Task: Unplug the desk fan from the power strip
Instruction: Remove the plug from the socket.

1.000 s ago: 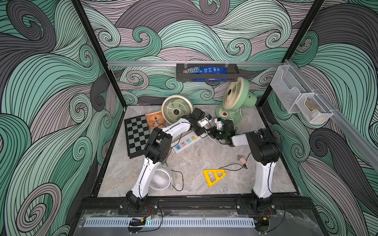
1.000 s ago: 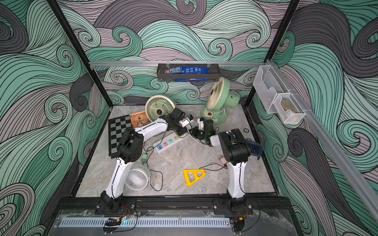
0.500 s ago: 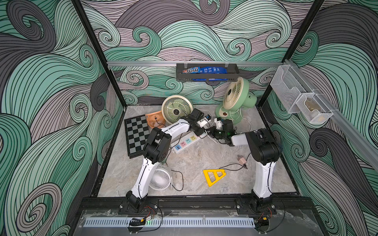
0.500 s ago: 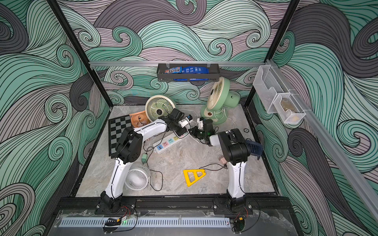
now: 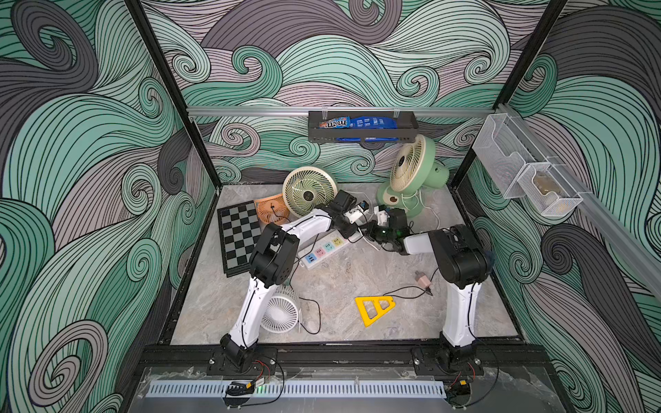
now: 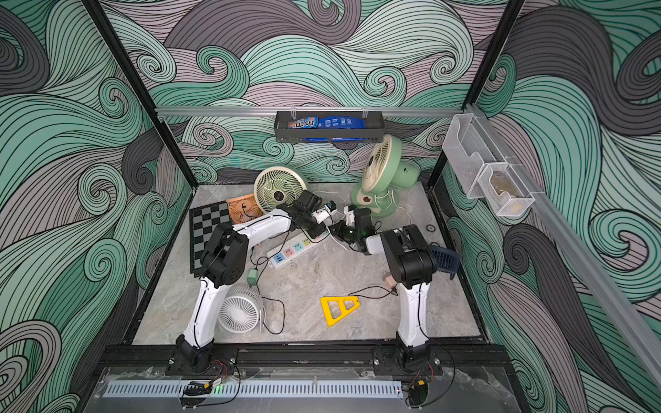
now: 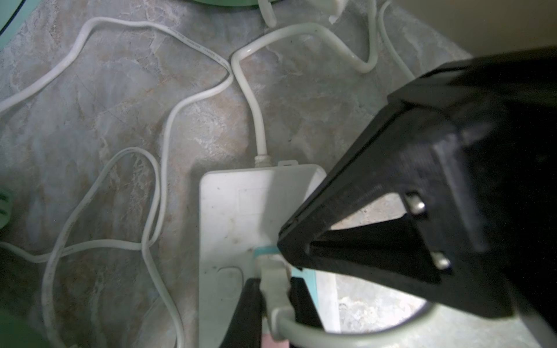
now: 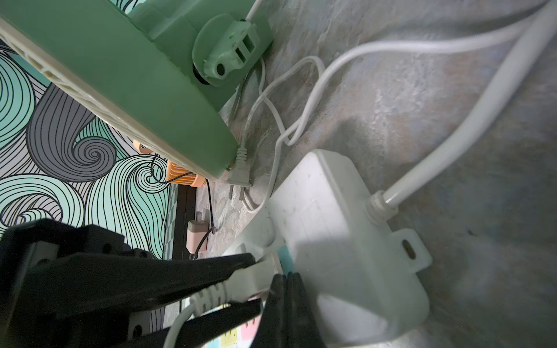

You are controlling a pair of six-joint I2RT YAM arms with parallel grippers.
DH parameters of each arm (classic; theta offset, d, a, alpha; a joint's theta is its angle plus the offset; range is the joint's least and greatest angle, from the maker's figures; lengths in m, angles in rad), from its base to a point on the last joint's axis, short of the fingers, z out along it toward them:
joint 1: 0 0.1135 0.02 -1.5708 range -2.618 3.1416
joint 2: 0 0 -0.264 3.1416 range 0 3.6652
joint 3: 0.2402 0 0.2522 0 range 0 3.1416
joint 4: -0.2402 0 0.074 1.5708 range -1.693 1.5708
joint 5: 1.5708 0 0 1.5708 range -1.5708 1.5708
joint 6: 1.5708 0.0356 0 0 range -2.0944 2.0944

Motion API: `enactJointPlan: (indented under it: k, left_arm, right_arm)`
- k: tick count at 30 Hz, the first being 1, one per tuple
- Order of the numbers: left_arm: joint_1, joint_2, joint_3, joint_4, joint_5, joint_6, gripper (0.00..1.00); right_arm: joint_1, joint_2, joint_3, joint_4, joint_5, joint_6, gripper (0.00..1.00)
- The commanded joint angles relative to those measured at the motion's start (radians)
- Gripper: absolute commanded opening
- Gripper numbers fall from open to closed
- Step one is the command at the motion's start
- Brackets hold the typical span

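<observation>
**Left grips the plug, right pins the strip**

Nearest the front, a white fan (image 5: pixel 280 313) sits on the table (image 5: pixel 357 282), well apart from the work and probably not part of it. Beyond it the strip (image 5: pixel 327 246) lies diagonally mid-table. Its blue, pink and yellow sockets are empty; only the teal one at the cord end holds a plug (image 8: pixel 256 275).

Both arms meet there. The left gripper (image 7: pixel 273 283) has its fingers (image 7: pixel 247 310) narrowed onto the plug's flanks, just above the socket. No prongs show, so the plug seems seated. The right gripper (image 8: pixel 287 278) holds nothing. Its fingers (image 8: pixel 280 310) are pressed fully together, with the tip on or just above the strip beside the plug, likely to pin the strip down during the pull.

Farthest back stand a cream fan (image 5: pixel 309 191) and a green fan (image 5: pixel 411 171). I cannot tell which one the held plug belongs to.
</observation>
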Motion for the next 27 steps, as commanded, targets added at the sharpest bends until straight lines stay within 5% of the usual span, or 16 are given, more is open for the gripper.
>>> enactJointPlan:
  k: [1, 5, 13, 20, 27]
  left_arm:
    - [0.03, 0.001, 0.071, -0.057, 0.068, -0.065, 0.0]
    - [0.032, -0.004, 0.072, -0.07, 0.11, -0.03, 0.0]
    - [-0.017, -0.057, -0.021, 0.025, -0.072, 0.061, 0.0]
    - [0.056, 0.005, 0.116, -0.109, 0.162, -0.046, 0.0]
    - [-0.002, -0.06, -0.021, 0.014, -0.023, 0.039, 0.0]
  right_arm:
    - [0.012, 0.066, -0.025, -0.169, 0.057, -0.006, 0.03]
    - [0.013, 0.066, -0.028, -0.168, 0.058, -0.005, 0.03]
    - [0.014, 0.063, -0.031, -0.164, 0.06, -0.006, 0.03]
    - [0.018, 0.065, -0.03, -0.163, 0.062, -0.006, 0.03]
    - [0.021, 0.067, -0.027, -0.163, 0.063, -0.005, 0.03]
